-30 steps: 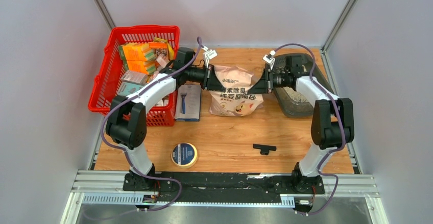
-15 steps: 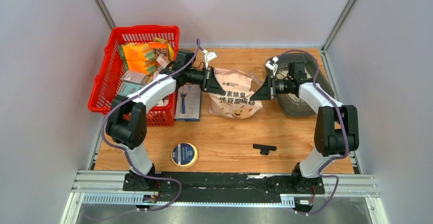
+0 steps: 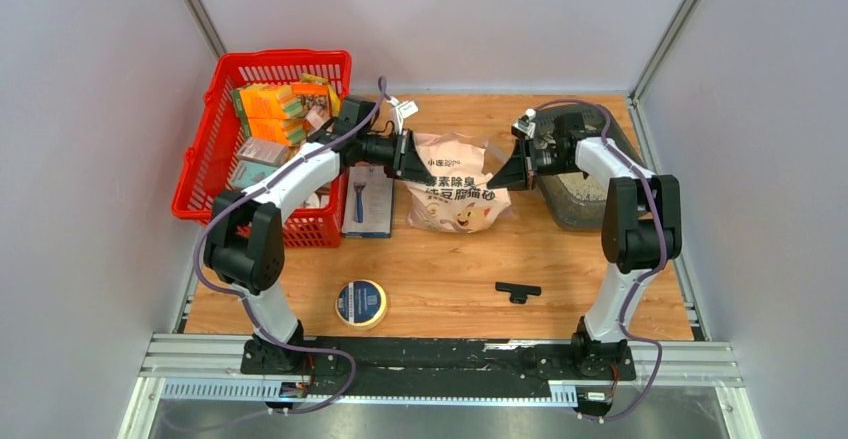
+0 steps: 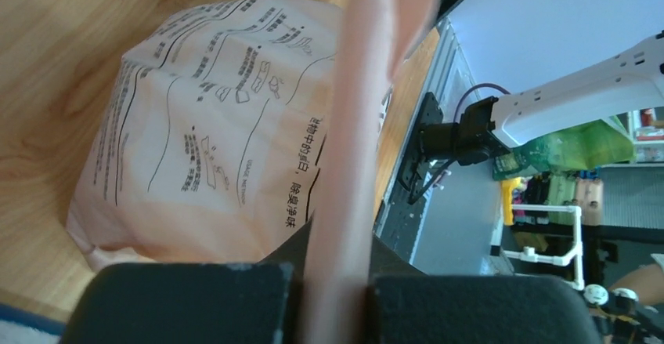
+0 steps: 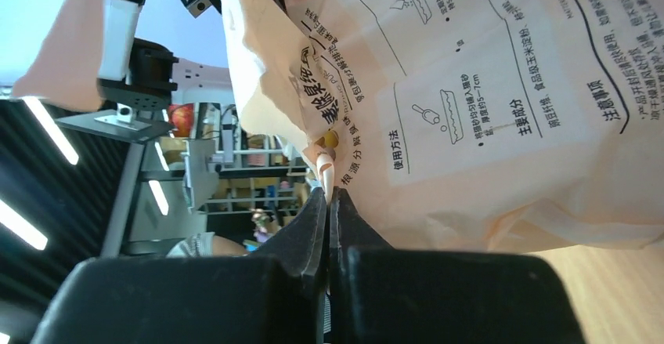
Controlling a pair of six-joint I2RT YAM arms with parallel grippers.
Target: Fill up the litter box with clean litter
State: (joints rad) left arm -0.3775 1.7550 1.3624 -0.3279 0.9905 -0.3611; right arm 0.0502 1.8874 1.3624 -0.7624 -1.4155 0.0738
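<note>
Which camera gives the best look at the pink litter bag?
The top view: the whole bag shows, outline and front print. Each wrist view shows the bag only in part, with an edge pinched in its jaws.

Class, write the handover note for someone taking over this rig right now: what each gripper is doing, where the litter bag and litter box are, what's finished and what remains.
Left gripper: shut on the litter bag, pinching its upper edge on the left side.
Right gripper: shut on the bag's upper edge on the right side.
The bag is mid-table between the arms. The litter box lies just to its right, by the table's right edge.
Done: both grips on the bag.
Left: bring the bag over the box and pour. No pouring shows, and how much litter the box holds cannot be told.
</note>
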